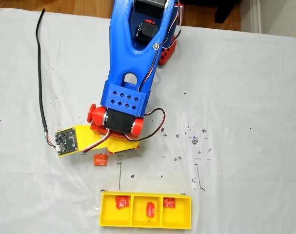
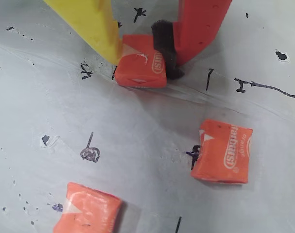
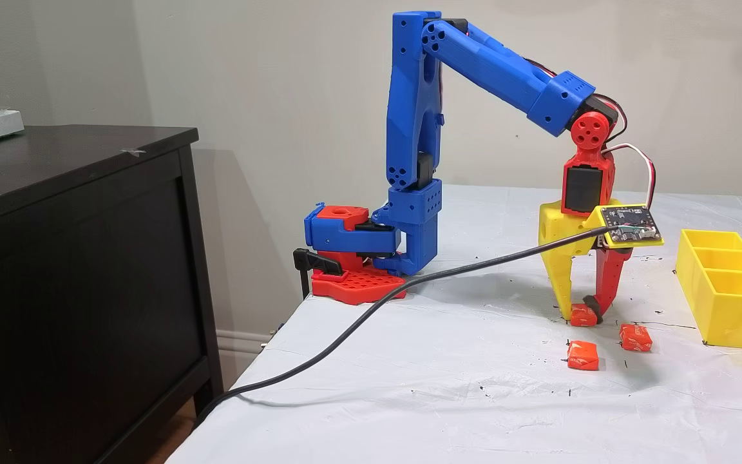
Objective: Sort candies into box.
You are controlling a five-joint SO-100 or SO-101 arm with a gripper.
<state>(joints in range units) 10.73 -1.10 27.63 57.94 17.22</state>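
A white cloth (image 1: 245,97) speckled with black pen marks covers the table, with a pale wall behind and a dark wooden cabinet (image 3: 81,258) at the left of the side fixed view.

At the centre of things, a small squarish orange-red wrapped candy (image 2: 140,68) sits in the upper middle of the wrist view, on the cloth. The gripper (image 2: 147,58) has its yellow plastic finger (image 2: 91,24) against the sweet's left side and its red finger (image 2: 200,24), tipped with a dark pad, against the right, so it is narrowed onto that sweet. The side view shows the candy low at the cloth; I cannot tell whether it has left the surface. This looks like the grasp step. The next move would call for a firm hold, a straight lift, then a carry to the tray.

Two more orange-red candies lie loose: one (image 2: 221,151) at the right middle of the wrist view, another (image 2: 87,209) at the lower left.

The flat bright yellow plastic tray with three square compartments (image 1: 145,225) lies along the bottom of the top-down fixed view. Each compartment holds one red candy: left (image 1: 121,202), middle (image 1: 150,209), right (image 1: 169,202).
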